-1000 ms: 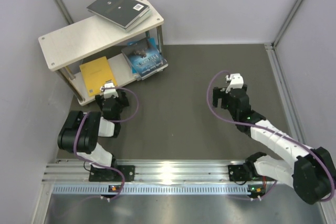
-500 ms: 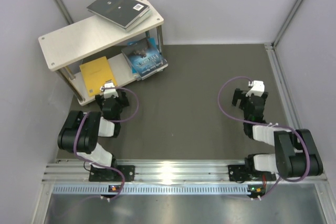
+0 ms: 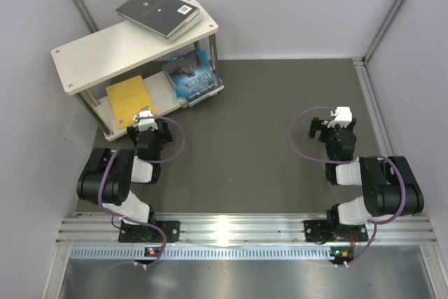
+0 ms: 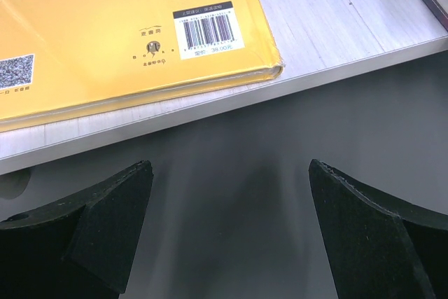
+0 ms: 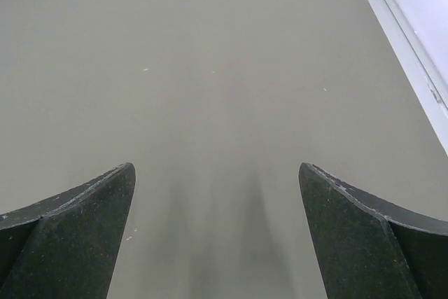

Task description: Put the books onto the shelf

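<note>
The shelf [image 3: 105, 50] stands at the back left. A dark stack of books [image 3: 157, 10] lies on its top board. On the lower board lie a yellow book [image 3: 129, 99] and a dark blue stack [image 3: 192, 78]. My left gripper [image 3: 145, 125] sits just in front of the lower board, open and empty. In the left wrist view the gripper [image 4: 229, 169] faces the yellow book [image 4: 105, 26] on the pale board [image 4: 336, 26]. My right gripper [image 3: 334, 122] rests folded back at the right, open; in its wrist view the gripper [image 5: 215, 169] has only bare mat between the fingers.
The dark mat [image 3: 259, 138] covers the table between the arms. A white frame rail [image 5: 413, 47] runs along the mat's right edge. Walls close in on the left, back and right. A metal rail [image 3: 231, 232] holds both arm bases.
The right arm has folded back toward its base, its gripper moving right and staying open. The left arm and the books have not moved.
</note>
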You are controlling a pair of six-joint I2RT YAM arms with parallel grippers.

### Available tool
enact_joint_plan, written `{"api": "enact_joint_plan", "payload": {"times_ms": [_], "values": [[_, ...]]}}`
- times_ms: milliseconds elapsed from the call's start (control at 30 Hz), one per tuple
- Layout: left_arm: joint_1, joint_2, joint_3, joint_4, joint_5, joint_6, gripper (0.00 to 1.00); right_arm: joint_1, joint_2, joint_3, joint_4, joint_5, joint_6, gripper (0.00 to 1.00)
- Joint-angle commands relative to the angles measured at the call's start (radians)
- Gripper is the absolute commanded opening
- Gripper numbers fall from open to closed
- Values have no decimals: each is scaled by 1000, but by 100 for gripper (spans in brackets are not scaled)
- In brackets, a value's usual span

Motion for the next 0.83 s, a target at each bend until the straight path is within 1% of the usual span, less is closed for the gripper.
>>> {"api": "enact_joint_plan", "payload": {"times_ms": [0, 800], "values": [[1, -6, 15, 77, 12, -1, 99, 22, -1, 12, 103, 0, -23, 100], [1, -6, 15, 78, 12, -1, 99, 23, 2, 21, 88, 22, -20, 100]]}}
